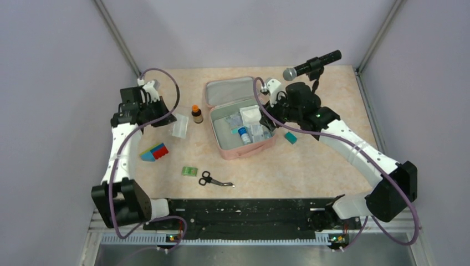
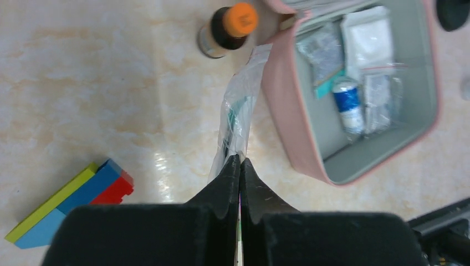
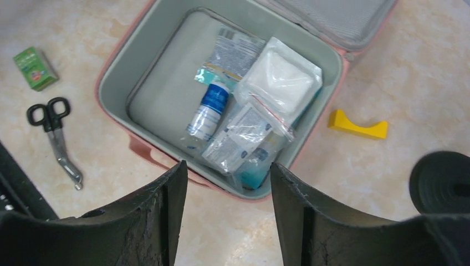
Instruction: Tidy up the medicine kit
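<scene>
Beside medicine kit (image 2: 282, 111): one bottle (image 2: 227, 30), one pinched bag (image 2: 238, 111).

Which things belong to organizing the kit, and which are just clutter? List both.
Job: medicine kit, clear bag in left gripper, brown bottle, scissors, green box.
Clutter: coloured blocks, microphone, yellow wedge, teal block.

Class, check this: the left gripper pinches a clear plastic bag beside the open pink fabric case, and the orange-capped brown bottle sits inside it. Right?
No: the orange-capped brown bottle stands outside the open pink fabric case, per the left wrist view. The left gripper does pinch the clear plastic bag.
</scene>
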